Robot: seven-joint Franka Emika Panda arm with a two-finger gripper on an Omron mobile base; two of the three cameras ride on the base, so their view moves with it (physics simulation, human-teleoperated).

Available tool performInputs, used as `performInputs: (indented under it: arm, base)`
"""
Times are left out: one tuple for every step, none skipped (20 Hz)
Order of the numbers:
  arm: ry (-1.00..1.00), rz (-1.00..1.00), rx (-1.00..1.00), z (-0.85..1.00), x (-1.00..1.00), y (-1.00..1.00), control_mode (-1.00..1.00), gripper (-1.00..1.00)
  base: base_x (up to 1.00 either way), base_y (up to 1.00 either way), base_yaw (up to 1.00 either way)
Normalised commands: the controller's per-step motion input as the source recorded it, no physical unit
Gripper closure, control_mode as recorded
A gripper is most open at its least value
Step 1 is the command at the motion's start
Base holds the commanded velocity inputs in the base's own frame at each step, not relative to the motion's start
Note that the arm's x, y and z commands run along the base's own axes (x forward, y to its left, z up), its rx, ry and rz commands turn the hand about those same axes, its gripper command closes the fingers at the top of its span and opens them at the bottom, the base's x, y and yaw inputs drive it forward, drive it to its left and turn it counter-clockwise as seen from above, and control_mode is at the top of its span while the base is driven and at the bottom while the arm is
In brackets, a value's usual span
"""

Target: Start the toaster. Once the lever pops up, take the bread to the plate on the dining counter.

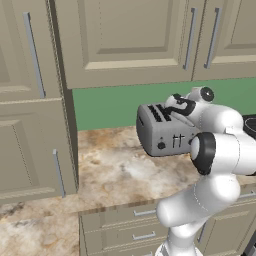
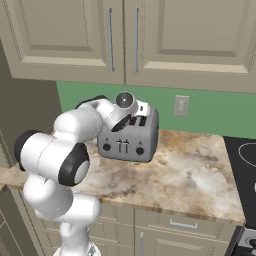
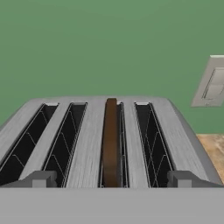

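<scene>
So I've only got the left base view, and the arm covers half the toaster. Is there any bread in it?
Observer: Yes. The hand view shows one dark brown bread slice standing in the toaster; the other three slots are empty.
Operator: Is the robot holding it?
Observer: No. The gripper is wide open and grips nothing.
Operator: Anything hidden behind the arm?
Observer: A wall outlet, to the right of the toaster in the right base view.

Brushed grey metal toaster point(image 3: 92, 144), marbled worktop point(image 2: 190, 175)
</scene>
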Motion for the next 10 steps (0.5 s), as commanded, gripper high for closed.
performInputs:
  arm:
    - [0.04,0.00,0.00,-0.01,0.16,0.00,-1.00,-1.00]
    - [0.04,0.00,0.00,-0.01,0.16,0.00,-1.00,-1.00]
    - [0.04,0.00,0.00,-0.01,0.15,0.00,-1.00,-1.00]
    - [0.04,0.00,0.00,-0.01,0.14,0.00,-1.00,-1.00]
    - [0.04,0.00,0.00,-0.01,0.14,0.00,-1.00,-1.00]
    - [0.04,0.00,0.00,-0.01,0.13,0.00,-1.00,-1.00]
    - [0.04,0.00,0.00,-0.01,0.13,0.00,-1.00,-1.00]
    - [0.04,0.00,0.00,-0.01,0.12,0.00,-1.00,-1.00]
    - [0.03,0.00,0.00,-0.01,0.08,0.00,-1.00,-1.00]
    - [0.03,0.00,0.00,-0.02,0.06,0.00,-1.00,-1.00]
  base:
    - [0.00,0.00,0.00]
    - [0.00,0.00,0.00]
    - [0.00,0.00,0.00]
    - [0.00,0.00,0.00]
    - [0.00,0.00,0.00]
    - [0.00,0.00,0.00]
    - [0.00,0.00,0.00]
    - [0.00,0.00,0.00]
    - [0.00,0.00,0.00]
    - [0.00,0.00,0.00]
